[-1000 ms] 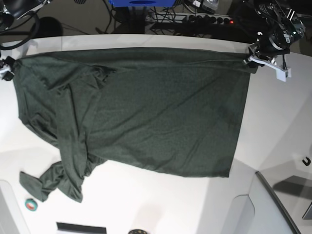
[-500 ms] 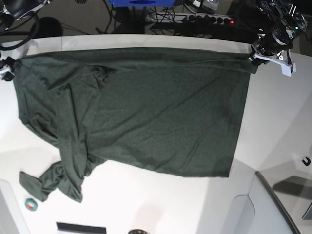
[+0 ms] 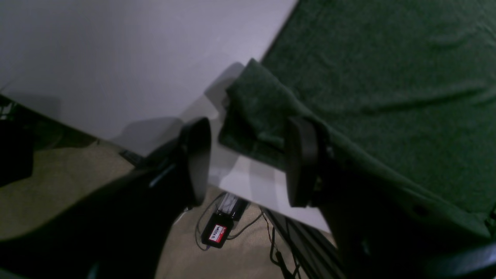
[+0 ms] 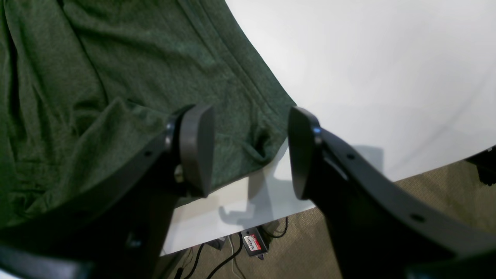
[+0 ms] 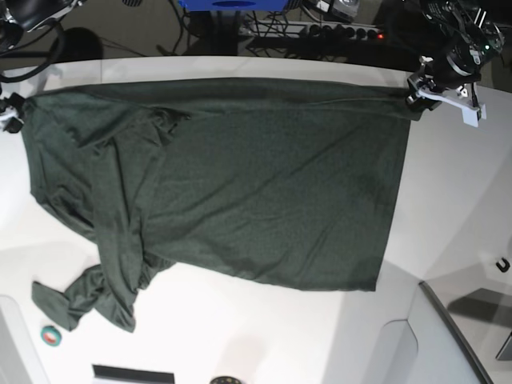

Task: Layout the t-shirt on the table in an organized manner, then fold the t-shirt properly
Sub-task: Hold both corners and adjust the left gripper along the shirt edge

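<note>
Looking across: the shirt (image 5: 232,184) lies spread on the white counter (image 5: 456,200), its long axis running left to right in the base view, hem end on the right, sleeves and neck end bunched on the left.
Far edge: it runs along the far rim of the counter, and both tools sit at its two ends.
Left tool (image 3: 248,159): at the far right corner of the shirt in the base view; the wrist view shows its jaws spread, with the folded corner of cloth lying between them and brushing the right jaw but not pinched.
Right tool (image 4: 250,151): at the far left corner in the base view; jaws spread, hovering over a small puckered tip of the hem at the counter's rim, with no cloth pinched.
Deciding relation: the untidy part, a twisted sleeve (image 5: 76,300) trailing at the near left, lies well apart from both tools and nearer the right one.
Judgement: the body looks fairly flat, so the layout likely turns on the right arm coming near and right to draw that sleeve out.
Risk: dragging the sleeve could wrinkle the flat body beside it.
</note>
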Controlling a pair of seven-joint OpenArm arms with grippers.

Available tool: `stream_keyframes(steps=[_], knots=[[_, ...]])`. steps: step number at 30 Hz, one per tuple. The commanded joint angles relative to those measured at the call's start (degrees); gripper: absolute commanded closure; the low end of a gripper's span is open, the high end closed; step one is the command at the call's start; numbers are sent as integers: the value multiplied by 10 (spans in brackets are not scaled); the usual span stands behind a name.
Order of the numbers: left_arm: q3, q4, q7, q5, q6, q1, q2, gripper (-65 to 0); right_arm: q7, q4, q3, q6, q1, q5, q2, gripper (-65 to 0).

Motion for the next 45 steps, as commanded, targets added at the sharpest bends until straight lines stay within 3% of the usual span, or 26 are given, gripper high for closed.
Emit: stream_keyframes(steps=[1,17,25,33,36,45], knots=[[-2,5,-9,-10,-2,-9,-8,-296,11,9,0,7,4,8,10,-285],[-2,-44,-9,-9,-1,-32,-12,-288,11,9,0,7,4,8,10,-285],[-2,-44,-10,43,-1,-47,-8,-95,11,9,0,7,4,8,10,-285],[-2,-44,-9,43,-1,-48,-8,-76,11,9,0,7,4,8,10,-285],[-2,-44,-9,42,-1,-55,-8,0,11,9,0,7,4,8,10,-285],[3,-44,-8,46,-1,-91,-7,0,11,9,0,7,8,8,10,-285]])
